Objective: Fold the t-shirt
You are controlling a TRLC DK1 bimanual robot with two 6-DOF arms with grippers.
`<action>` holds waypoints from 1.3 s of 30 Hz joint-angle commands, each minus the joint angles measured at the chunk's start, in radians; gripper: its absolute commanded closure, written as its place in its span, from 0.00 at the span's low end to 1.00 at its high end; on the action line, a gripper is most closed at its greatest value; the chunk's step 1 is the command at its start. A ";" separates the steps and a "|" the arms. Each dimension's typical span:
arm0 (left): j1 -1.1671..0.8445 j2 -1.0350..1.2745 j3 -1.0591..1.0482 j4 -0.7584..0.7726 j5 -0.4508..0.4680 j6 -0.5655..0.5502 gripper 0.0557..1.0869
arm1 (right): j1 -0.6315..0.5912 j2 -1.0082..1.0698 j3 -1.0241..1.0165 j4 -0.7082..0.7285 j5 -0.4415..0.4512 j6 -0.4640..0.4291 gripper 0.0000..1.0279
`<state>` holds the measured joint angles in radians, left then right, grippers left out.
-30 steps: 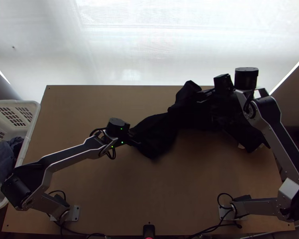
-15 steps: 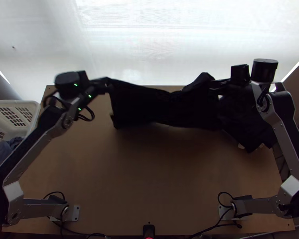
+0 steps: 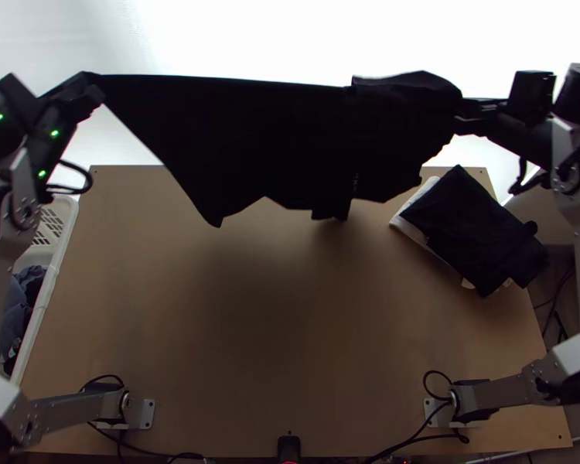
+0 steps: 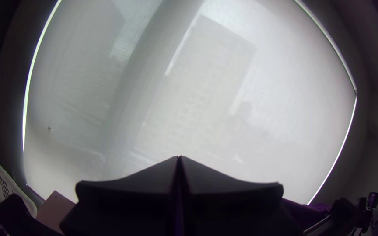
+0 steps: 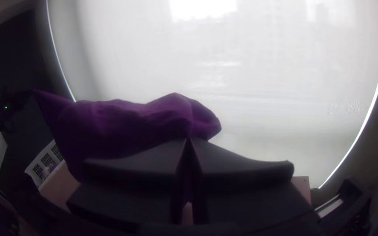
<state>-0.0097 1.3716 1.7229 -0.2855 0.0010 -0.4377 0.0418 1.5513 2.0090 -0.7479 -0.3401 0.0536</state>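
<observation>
A pale blind (image 3: 213, 39) fills the far side behind the light wooden table (image 3: 290, 325). The left arm (image 3: 66, 420) and the right arm (image 3: 499, 393) rise from the table's near corners. Between them hangs the black T-shirt (image 3: 282, 139), off the table over its far part, its upper edge stretched nearly straight and its lower edge uneven, with a point dipping towards the left. A white basket (image 3: 50, 286) stands beside the table's left side, with blue clothes (image 3: 15, 313) in it. On the right part of the table lies a dark folded cloth (image 3: 475, 224), with a white cloth (image 3: 407, 230) partly under it. The left gripper (image 3: 95, 81) pinches one upper corner of the T-shirt, its fingers pressed together at the tips. The right gripper (image 3: 462, 116) pinches the opposite end, where the fabric is bunched.
</observation>
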 commanded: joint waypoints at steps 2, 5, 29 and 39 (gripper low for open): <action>0.056 -0.230 -0.163 -0.098 0.125 -0.004 0.96 | 0.017 -0.157 0.031 -0.205 -0.088 -0.021 0.97; 0.059 -0.336 -0.203 -0.165 0.194 -0.004 0.96 | 0.017 -0.292 0.000 -0.217 -0.094 -0.049 0.97; 0.028 -0.898 -0.988 -0.460 0.344 0.109 0.96 | 0.089 -0.617 -0.783 -0.284 -0.096 -0.017 0.97; -0.045 -0.359 -1.180 0.163 0.309 0.073 0.96 | 0.112 -0.477 -0.875 -0.036 -0.096 -0.015 0.97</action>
<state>-0.0257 0.7177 0.6823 -0.4465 0.3283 -0.3649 0.1383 1.0027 1.2125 -0.9043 -0.4347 0.0383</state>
